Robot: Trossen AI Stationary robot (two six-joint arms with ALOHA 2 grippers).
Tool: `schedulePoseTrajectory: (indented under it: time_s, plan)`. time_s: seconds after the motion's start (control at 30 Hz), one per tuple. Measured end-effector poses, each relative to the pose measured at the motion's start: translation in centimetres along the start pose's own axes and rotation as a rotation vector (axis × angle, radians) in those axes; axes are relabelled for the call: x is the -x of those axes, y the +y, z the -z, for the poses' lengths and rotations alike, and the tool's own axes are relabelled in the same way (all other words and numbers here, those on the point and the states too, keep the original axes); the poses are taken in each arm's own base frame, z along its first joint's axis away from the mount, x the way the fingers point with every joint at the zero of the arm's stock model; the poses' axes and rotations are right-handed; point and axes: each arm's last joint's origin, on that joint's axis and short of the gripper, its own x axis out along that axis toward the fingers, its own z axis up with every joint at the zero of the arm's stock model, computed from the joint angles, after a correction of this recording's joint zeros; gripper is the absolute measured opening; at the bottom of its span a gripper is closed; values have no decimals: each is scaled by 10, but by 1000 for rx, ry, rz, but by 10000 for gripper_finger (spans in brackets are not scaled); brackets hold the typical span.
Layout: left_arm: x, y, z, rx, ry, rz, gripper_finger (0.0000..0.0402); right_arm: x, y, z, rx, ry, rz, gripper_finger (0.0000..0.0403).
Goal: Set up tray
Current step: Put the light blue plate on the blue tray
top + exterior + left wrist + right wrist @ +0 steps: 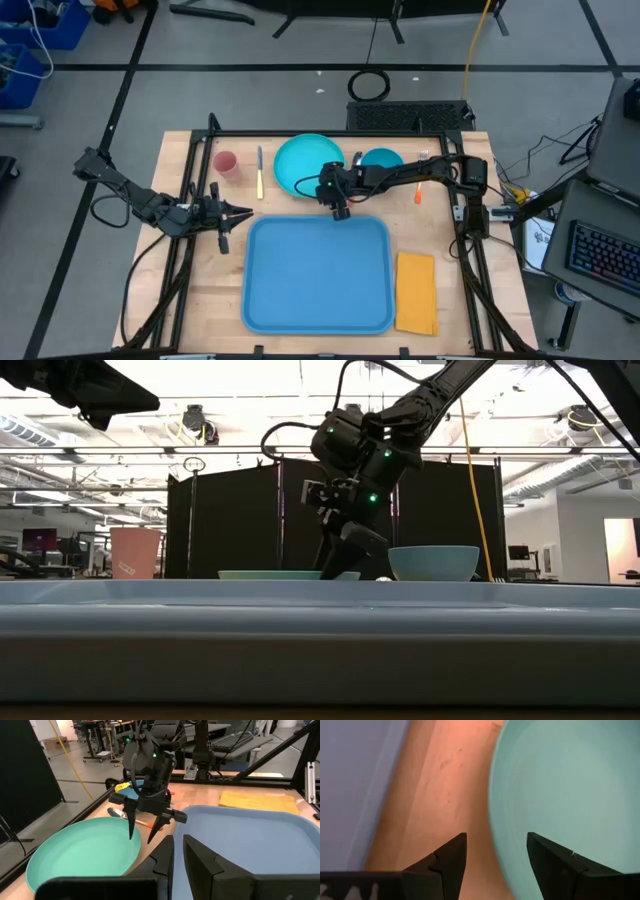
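From above, the tray (317,275) lies flat in the middle of the table (200,290), with a yellow napkin (417,292) just beside its right edge. Behind it sit a plate (305,164), a bowl (381,160), a pink cup (225,162) and a yellow knife (259,171). The right gripper (341,211) hangs at the tray's far rim by the plate's edge. The left gripper (243,211) waits near the tray's left far corner.

At table height, the tray's rim (320,622) fills the foreground; the right gripper (350,565) points down beside the plate (275,574).

From the left wrist, the right gripper (145,826) has its fingers spread over the plate's edge (82,850), holding nothing. The left gripper (179,851) fingers are nearly together, empty.

From the right wrist, the right gripper (496,851) fingers stand apart over the plate's rim (560,780) and bare wood.
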Motion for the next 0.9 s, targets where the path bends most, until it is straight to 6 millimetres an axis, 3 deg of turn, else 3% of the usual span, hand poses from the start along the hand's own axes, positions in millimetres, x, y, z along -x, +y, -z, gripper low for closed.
schedulePoseTrajectory:
  time_s: [0.37, 0.9]
  plan:
    - [0, 0, 0, 0, 0, 0, 47, -5, 1, 2, -1, 3, 0, 183]
    - [0, 0, 0, 1, 0, 0, 47, -5, -1, 2, 4, 4, 1, 16]
